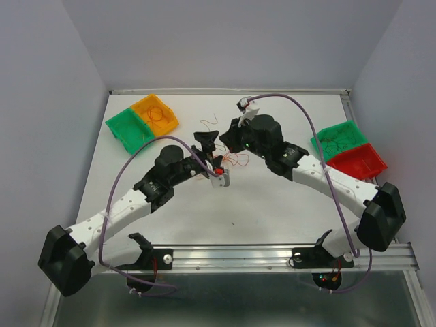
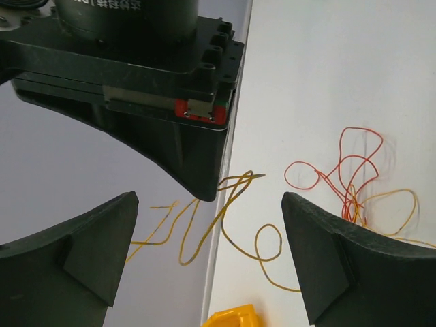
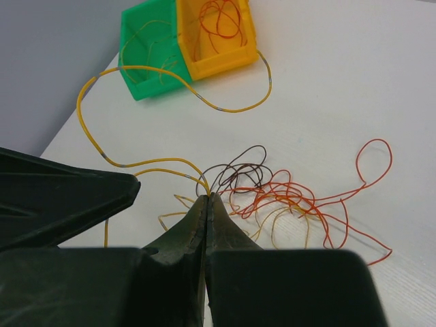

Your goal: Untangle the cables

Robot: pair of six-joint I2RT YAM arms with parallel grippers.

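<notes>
The cables [image 3: 272,194] lie in a loose heap near the middle of the table [image 1: 272,211], a bit toward the far edge. They are red, orange and brown, all looped through each other. The right gripper [image 3: 206,199] has its fingers pressed together on one yellow wire [image 3: 122,163], held up in the air above the heap. From the pinch, that wire runs off in a big loop toward the green bin [image 3: 144,90] and yellow bin [image 3: 218,65] in the far left corner. The left gripper [image 2: 210,199] has its fingers wide apart and holds nothing. It sits just beside the right one, and the yellow wire shows between its fingers. The pinched bit is lifted off the table. These wires are thin, light and floppy. They bend any way you pull them, and they catch on each other. A hard tug would likely drag the whole heap along or pull a knot tight. A good place to grab is the free yellow wire close to the pinch, then pull slowly away from the heap.
</notes>
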